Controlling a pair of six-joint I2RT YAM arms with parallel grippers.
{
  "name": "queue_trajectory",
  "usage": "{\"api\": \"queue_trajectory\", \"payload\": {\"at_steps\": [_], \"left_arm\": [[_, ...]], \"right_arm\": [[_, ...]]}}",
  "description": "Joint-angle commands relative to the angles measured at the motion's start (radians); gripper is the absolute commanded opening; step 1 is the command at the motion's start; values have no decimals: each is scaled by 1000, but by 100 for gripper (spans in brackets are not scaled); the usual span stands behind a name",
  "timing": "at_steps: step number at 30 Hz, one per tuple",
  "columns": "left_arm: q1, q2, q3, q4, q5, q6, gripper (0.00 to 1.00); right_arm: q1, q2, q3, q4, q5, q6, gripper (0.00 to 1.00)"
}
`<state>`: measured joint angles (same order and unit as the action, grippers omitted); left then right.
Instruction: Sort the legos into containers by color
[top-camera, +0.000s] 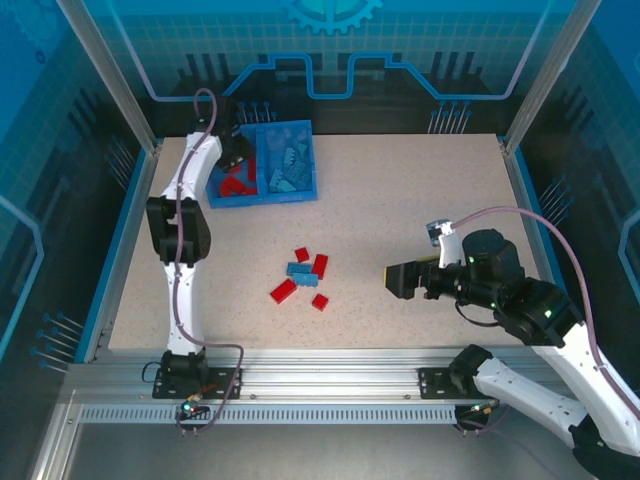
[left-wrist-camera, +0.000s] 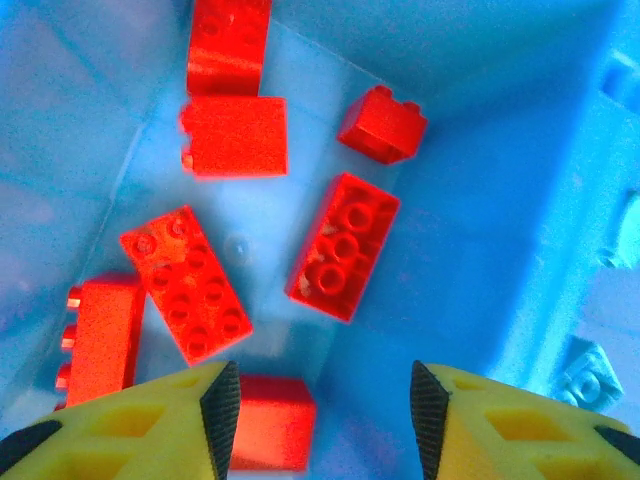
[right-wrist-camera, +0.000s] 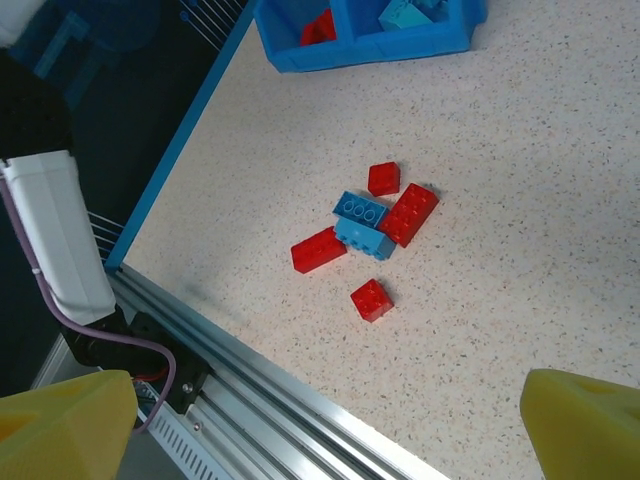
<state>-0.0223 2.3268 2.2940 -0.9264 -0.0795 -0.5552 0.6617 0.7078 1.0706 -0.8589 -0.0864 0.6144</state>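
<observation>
The blue bin (top-camera: 262, 200) stands at the table's far left. Its left compartment holds red legos (top-camera: 235, 185) and its right one light blue legos (top-camera: 285, 165). My left gripper (top-camera: 235, 155) hangs over the left compartment. In the left wrist view it (left-wrist-camera: 325, 400) is open above several red bricks (left-wrist-camera: 343, 245), and a blurred red brick (left-wrist-camera: 272, 420) lies beside the left finger, not gripped. Loose red (top-camera: 283, 291) and blue (top-camera: 300, 270) legos lie mid-table. My right gripper (top-camera: 395, 280) stands open to their right, holding nothing, and the cluster (right-wrist-camera: 365, 237) lies ahead of it (right-wrist-camera: 330, 420).
A light blue brick (left-wrist-camera: 590, 375) shows beyond the bin's middle wall (left-wrist-camera: 520, 300). An aluminium rail (right-wrist-camera: 260, 370) runs along the table's near edge. Blue enclosure walls (top-camera: 330, 40) ring the table.
</observation>
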Motion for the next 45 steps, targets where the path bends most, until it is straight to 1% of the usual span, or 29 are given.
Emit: {"api": "queue_trajectory", "payload": {"at_steps": [1, 3, 4, 5, 8, 10, 13, 16, 17, 18, 19, 20, 22, 26, 28, 30, 32, 38, 45], "left_arm": [[0, -292, -111, 54, 95, -50, 51], [-8, -459, -253, 130, 136, -75, 50], [-18, -555, -365, 169, 152, -84, 50], [-27, -639, -441, 203, 162, -87, 50], [-70, -897, -667, 309, 209, -30, 51], [-95, -1046, -791, 368, 267, 65, 54], [-118, -1229, -911, 366, 360, 268, 62], [-123, -1361, -985, 284, 426, 470, 74], [-123, -1397, -1020, 251, 436, 527, 80], [-123, -1435, -1056, 226, 444, 580, 88], [-123, -1464, -1090, 208, 456, 623, 97], [-123, -1494, -1133, 191, 476, 669, 99], [-125, -1551, -1209, 189, 498, 715, 99], [-125, -1655, -1358, 285, 485, 722, 99], [-125, -1679, -1400, 328, 459, 728, 99], [-125, -1684, -1419, 357, 442, 733, 99], [-125, -1678, -1425, 369, 445, 742, 99], [-125, -1656, -1448, 385, 488, 747, 99], [-125, -1649, -1457, 397, 491, 739, 99]], "right_arm": [[17, 58, -18, 46, -16, 10, 100], [26, 112, -18, 86, -32, 10, 100], [35, 145, -16, 110, -38, 8, 100], [48, 173, -13, 132, -41, 6, 100], [102, 282, 13, 188, -26, -17, 100], [144, 365, 39, 210, -11, -67, 100], [218, 504, 92, 203, 58, -187, 100], [264, 658, 152, 181, 103, -298, 100], [273, 713, 178, 169, 102, -336, 99], [280, 775, 209, 151, 98, -372, 99], [288, 828, 237, 133, 96, -400, 98], [294, 886, 271, 114, 101, -428, 98], [300, 985, 324, 90, 125, -460, 96], [292, 1150, 419, 85, 159, -496, 95], [291, 1225, 475, 60, 179, -520, 92], [292, 1291, 524, 31, 188, -536, 85], [292, 1323, 535, 35, 190, -540, 81], [301, 1362, 507, 59, 198, -513, 72], [336, 1377, 480, 41, 234, -507, 54]]}}
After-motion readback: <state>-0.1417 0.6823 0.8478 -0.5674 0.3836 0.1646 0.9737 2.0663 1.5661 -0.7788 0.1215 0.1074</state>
